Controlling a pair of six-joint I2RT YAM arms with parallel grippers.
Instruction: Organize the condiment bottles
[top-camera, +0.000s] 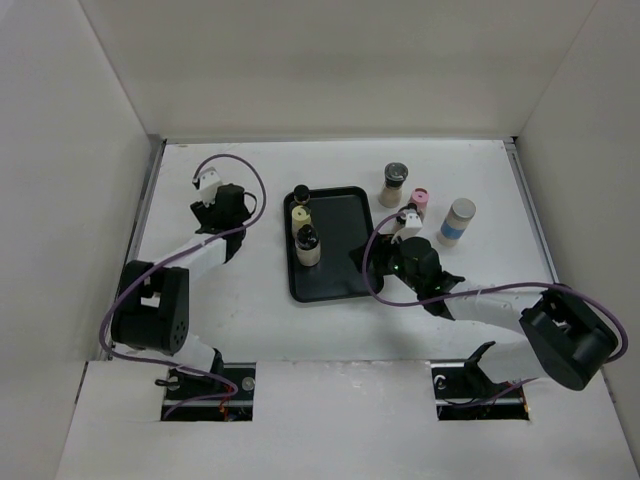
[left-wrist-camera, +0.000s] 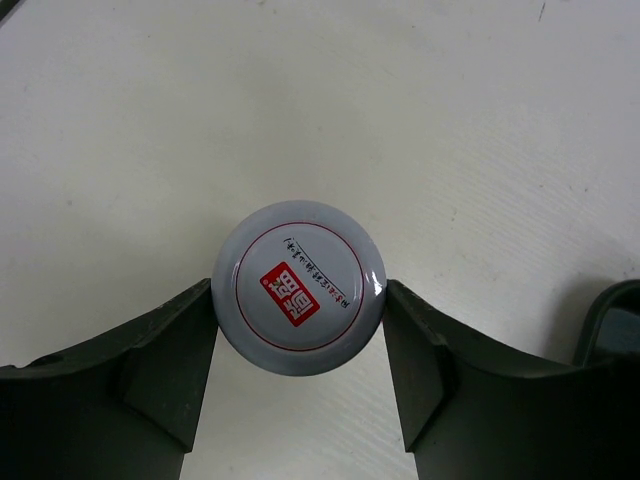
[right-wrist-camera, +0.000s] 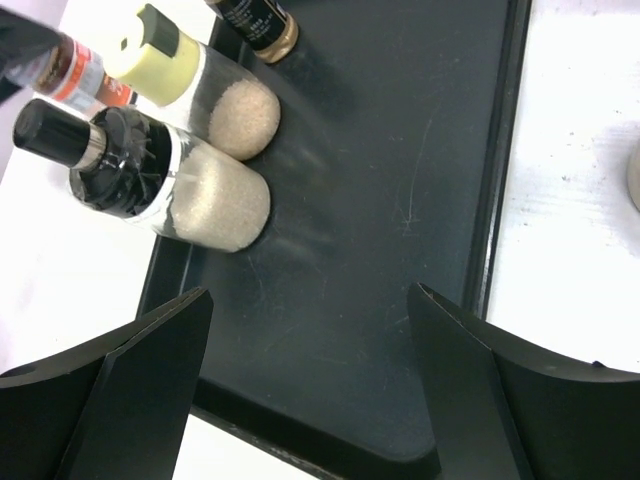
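Right fingers (right-wrist-camera: 130, 390) hang spread and empty over the tray (right-wrist-camera: 400, 150), beside three bottles (top-camera: 300, 215) lined along its left edge. Left fingers (left-wrist-camera: 160, 370) pinch a grey-capped bottle (left-wrist-camera: 299, 288) standing on the table (left-wrist-camera: 450, 120) left of the tray, apparently to carry it across. Four more bottles (top-camera: 421, 200) wait farther right.

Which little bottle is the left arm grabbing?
The bottle with the round pale-grey cap and red stamp, pinched in the left end effector, alone left of the flat black tray; the others stand on or right of it.

bottles (top-camera: 299, 215) line tray (top-camera: 340, 250) left, right half free
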